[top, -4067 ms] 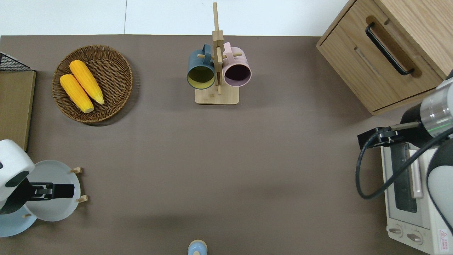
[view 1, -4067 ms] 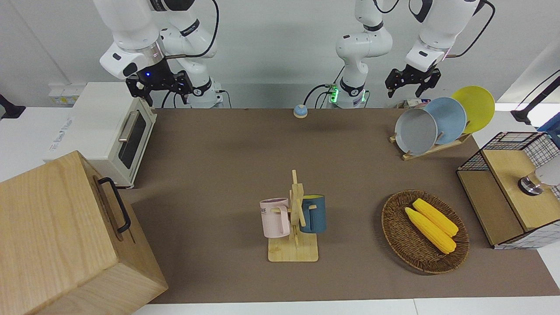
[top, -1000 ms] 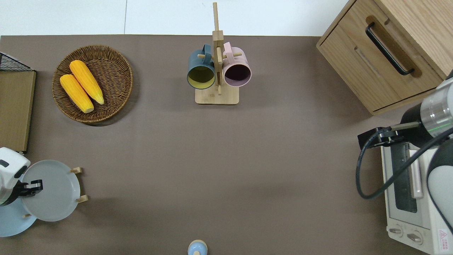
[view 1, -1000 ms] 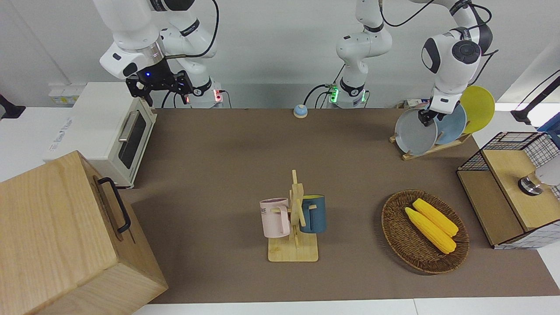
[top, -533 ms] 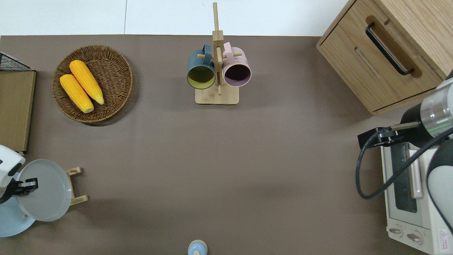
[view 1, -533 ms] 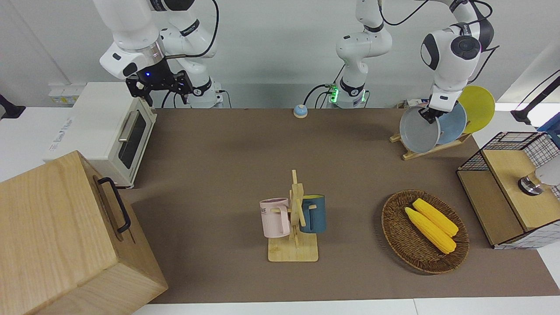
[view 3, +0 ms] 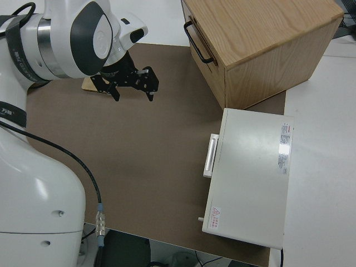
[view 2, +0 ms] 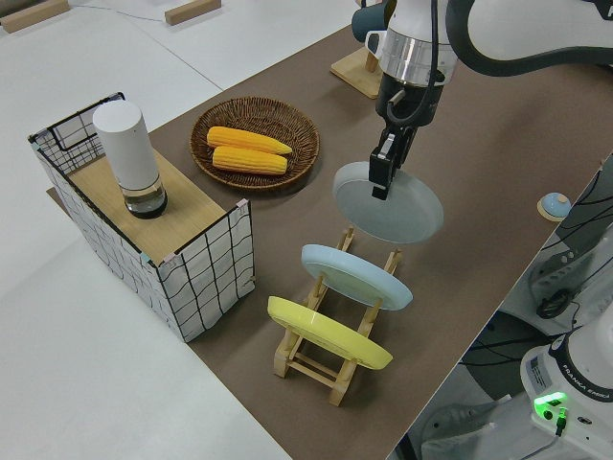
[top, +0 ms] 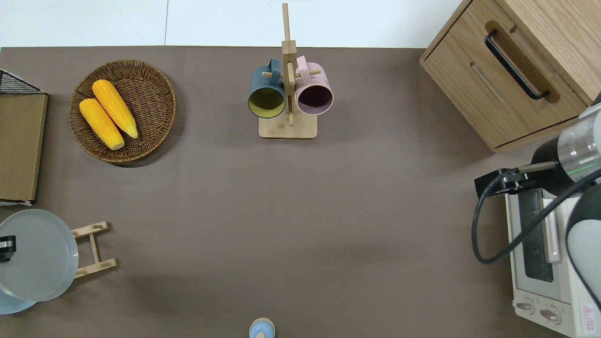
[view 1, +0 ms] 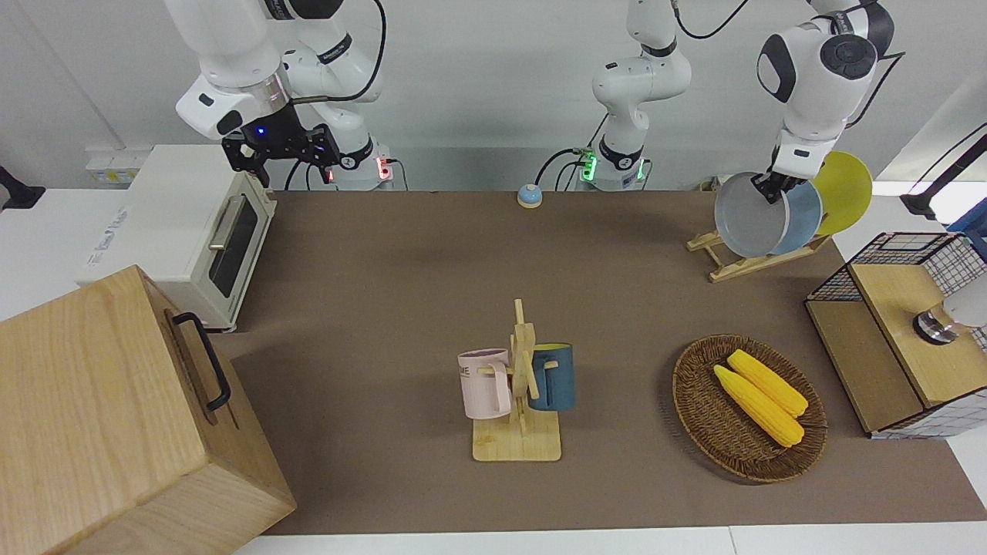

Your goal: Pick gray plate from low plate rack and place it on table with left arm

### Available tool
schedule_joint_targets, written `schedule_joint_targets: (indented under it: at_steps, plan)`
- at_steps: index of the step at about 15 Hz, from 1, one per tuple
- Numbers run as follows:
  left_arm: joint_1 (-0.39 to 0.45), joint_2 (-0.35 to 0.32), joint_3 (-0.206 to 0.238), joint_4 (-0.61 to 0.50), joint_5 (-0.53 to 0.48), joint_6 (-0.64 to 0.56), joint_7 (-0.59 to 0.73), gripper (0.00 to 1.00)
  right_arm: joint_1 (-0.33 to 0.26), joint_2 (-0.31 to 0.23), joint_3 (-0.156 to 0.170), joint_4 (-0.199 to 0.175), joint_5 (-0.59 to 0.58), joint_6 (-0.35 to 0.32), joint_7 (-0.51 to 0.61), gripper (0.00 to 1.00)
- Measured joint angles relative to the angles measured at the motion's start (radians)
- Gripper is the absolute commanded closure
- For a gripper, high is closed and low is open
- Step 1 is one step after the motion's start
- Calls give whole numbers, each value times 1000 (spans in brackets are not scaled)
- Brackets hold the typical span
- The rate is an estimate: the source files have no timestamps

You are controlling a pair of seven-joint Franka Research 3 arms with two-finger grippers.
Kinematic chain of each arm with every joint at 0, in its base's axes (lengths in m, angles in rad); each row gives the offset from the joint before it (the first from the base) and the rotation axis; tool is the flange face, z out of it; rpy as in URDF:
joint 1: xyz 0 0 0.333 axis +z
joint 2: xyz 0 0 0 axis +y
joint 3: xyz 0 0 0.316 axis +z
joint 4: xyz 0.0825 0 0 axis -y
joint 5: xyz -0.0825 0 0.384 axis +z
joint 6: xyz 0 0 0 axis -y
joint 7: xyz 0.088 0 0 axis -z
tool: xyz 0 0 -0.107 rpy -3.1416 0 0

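Note:
The gray plate hangs tilted in the air, clear of the low plate rack. My left gripper is shut on the plate's upper rim. In the overhead view the plate is over the rack, and the rack's slot nearest the table's middle stands bare. A light blue plate and a yellow plate still lean in the rack. The brown table lies below. My right gripper is parked and open.
A wicker basket with two corn cobs lies farther from the robots than the rack. A wire basket stands at the left arm's end. A mug stand is mid-table. A toaster oven and a wooden cabinet fill the right arm's end.
The left gripper came down onto the gray plate's rim, shut on it, and lifted it up out of the rack toward the left arm's end. The right arm stayed still.

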Motion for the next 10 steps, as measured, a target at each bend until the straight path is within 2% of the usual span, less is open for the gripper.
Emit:
schedule_joint_targets:
  at_steps: [6,10]
  plan:
    - [-4,0,-5,31,-132,-27,15,990,0,0,0,0,0,0,0,17]
    - [-42,10,-9,28,-249,-28,16,992,0,0,0,0,0,0,0,17]
